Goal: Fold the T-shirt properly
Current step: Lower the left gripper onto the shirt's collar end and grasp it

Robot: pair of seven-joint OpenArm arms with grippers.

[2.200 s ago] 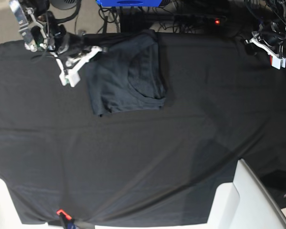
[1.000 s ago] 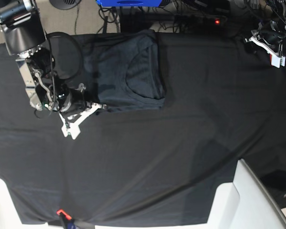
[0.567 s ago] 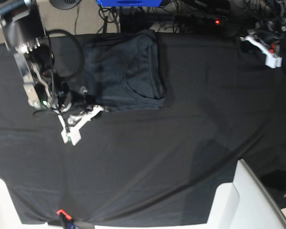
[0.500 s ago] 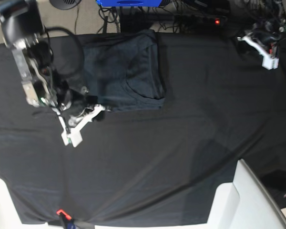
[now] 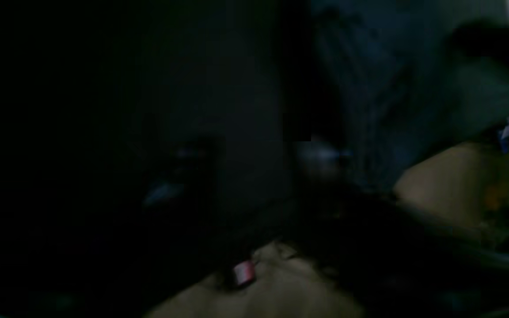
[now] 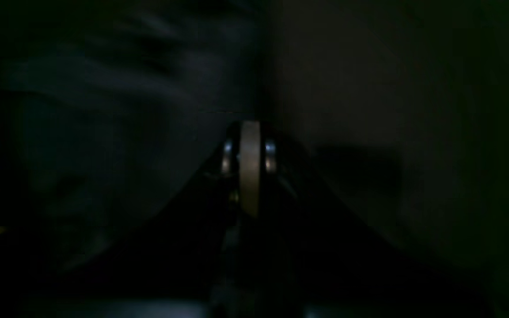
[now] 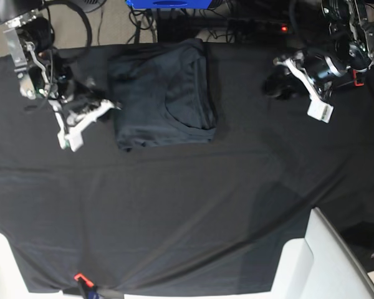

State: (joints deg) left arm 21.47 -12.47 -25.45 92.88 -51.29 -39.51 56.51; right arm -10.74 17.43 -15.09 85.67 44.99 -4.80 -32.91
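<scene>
1. T-shirt: lies folded into a compact block on the black table cloth, up near the far edge, neckline curve showing toward its near side, one hem slightly ragged at the near-left corner.
2. Right gripper: sits just beside the shirt's left edge, low over the cloth, white fingers pointing toward the near side; jaws pressed together on nothing, as the right wrist view confirms with a single pale strip between two dark pads.
3. Left gripper: hangs well apart from the shirt, off to its right, above bare cloth. Jaws partly open, as far as the dark and smeared left wrist view shows; whether they are moving cannot be told from these pictures.
4. Step in hand, by judgement: folding looks nearly complete, with the shirt in a tidy rectangle; remaining work seems to be a last fold or a squaring-up of edges.
5. Next move, by judgement: calls for drawing the right gripper away to the left, clear of the shirt, and bringing the left gripper across to the shirt's right edge.
6. Risk: dragging the stacked layers askew if only one side gets pinched.
</scene>
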